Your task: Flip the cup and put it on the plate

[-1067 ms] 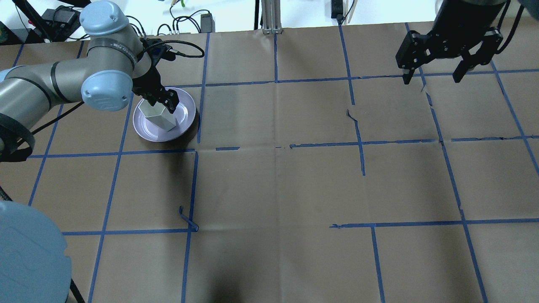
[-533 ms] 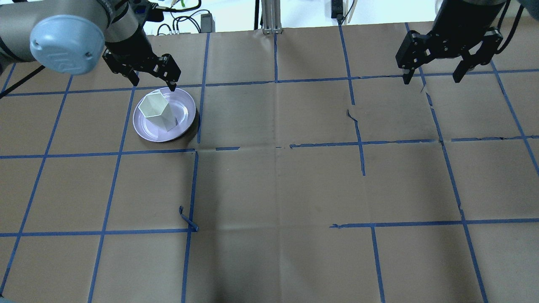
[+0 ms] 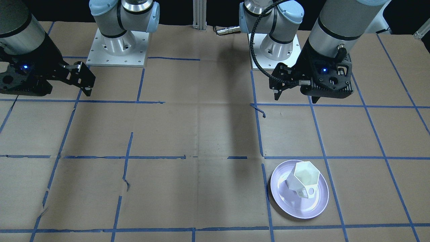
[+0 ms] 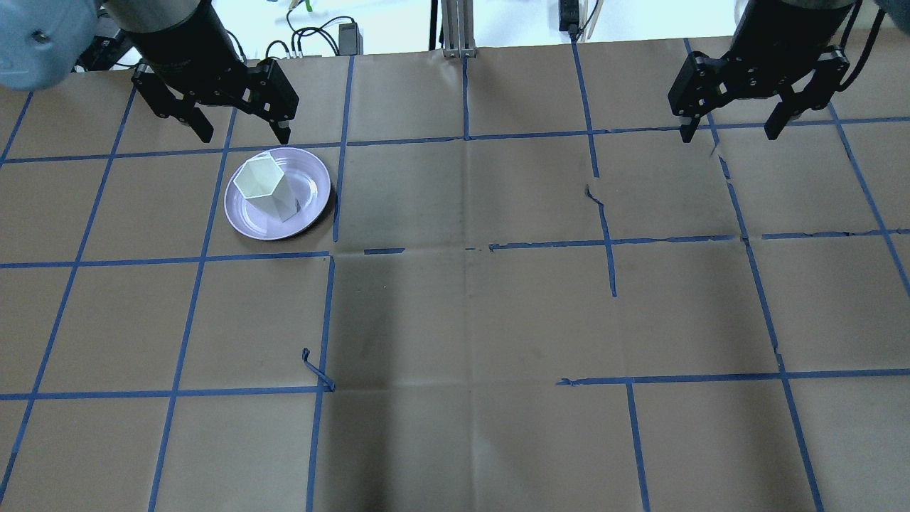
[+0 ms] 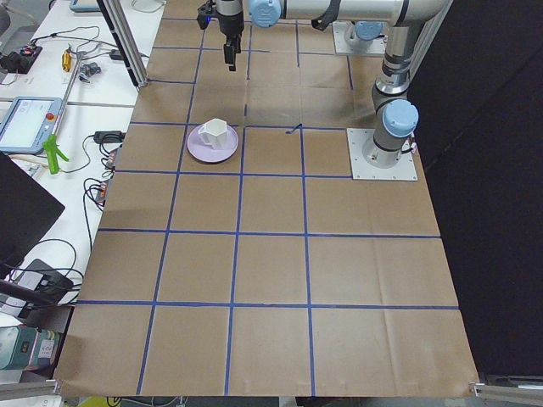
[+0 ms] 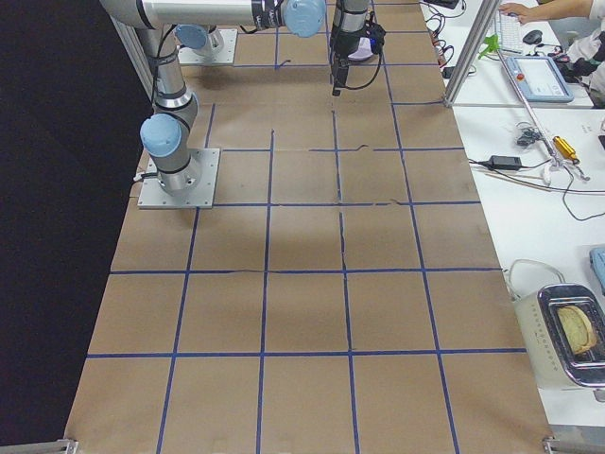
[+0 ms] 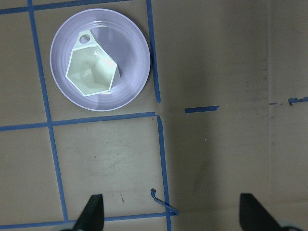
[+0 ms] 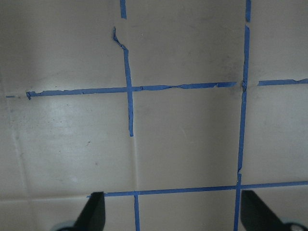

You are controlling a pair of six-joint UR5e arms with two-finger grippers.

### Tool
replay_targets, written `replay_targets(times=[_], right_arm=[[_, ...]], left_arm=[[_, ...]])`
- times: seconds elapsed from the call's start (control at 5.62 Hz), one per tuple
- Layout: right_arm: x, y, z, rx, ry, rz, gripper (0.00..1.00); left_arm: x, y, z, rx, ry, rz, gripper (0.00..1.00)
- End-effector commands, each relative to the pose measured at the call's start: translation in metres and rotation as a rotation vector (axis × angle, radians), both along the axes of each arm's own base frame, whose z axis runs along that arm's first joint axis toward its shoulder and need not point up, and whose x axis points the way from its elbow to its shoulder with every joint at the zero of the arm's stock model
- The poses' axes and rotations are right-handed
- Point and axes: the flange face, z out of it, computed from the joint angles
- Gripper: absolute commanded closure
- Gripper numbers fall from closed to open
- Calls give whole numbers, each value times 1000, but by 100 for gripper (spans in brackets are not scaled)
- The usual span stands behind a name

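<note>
The white faceted cup (image 4: 264,186) stands upright, mouth up, on the lavender plate (image 4: 313,211) at the table's far left. In the front-facing view the cup (image 3: 305,179) stands on the plate (image 3: 295,205) with its handle towards that camera. My left gripper (image 4: 243,136) is open and empty. It hangs high above the table, just to the near side of the plate. The left wrist view shows the cup (image 7: 91,72) and plate (image 7: 132,89) far below its open fingers. My right gripper (image 4: 729,134) is open and empty, high at the far right.
Brown paper with a blue tape grid covers the table (image 4: 469,320). A loose curl of tape (image 4: 316,370) lies in front of the plate. An aluminium post (image 4: 458,28) stands at the far edge. The arm bases (image 3: 117,43) sit at the robot's side.
My left gripper, which was down at the cup's rim, has let go and risen up and away. The cup stays upright on the plate. The right arm has not moved.
</note>
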Motion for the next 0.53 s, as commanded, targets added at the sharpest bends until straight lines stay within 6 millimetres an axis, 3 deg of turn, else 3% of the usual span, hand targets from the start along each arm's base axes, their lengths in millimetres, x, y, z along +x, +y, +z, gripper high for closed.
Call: replay_targets(times=[0.0, 0.36], right_arm=[[0, 0, 0, 0, 0, 0, 0], [0, 0, 0, 0, 0, 0, 0]], left_arm=[[-1, 19, 4, -16, 4, -3, 2], [-1, 25, 2, -11, 0, -9, 2]])
